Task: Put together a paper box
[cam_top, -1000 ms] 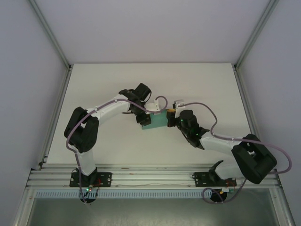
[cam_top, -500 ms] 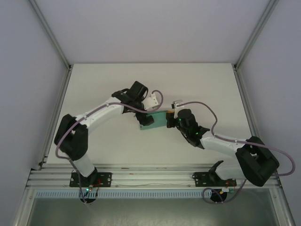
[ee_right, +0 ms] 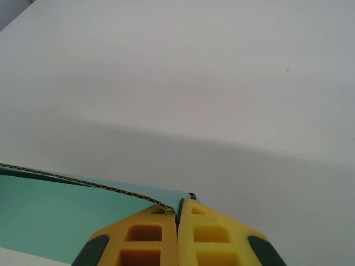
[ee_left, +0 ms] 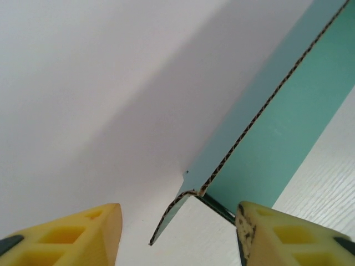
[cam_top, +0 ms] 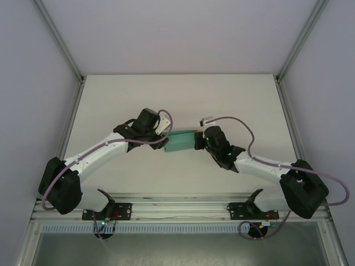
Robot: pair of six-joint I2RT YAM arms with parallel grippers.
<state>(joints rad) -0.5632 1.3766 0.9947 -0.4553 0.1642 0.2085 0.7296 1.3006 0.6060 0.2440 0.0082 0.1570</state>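
The paper box is a teal-green piece of corrugated card held well above the white table between the two arms. My right gripper is shut on its right edge; in the right wrist view the yellow fingers pinch the card's corner, and the panel runs off to the left. My left gripper is at the card's left end. In the left wrist view it stands open, a bent corner flap hanging between the fingers and touching neither.
The white table stretches behind the arms, with grey walls and aluminium frame posts at the sides. A metal rail carries both arm bases along the near edge.
My left gripper let go of the box, lifted away, then moved out to its left end with its jaws apart. The left arm swung out to the left. The right gripper kept its grip.
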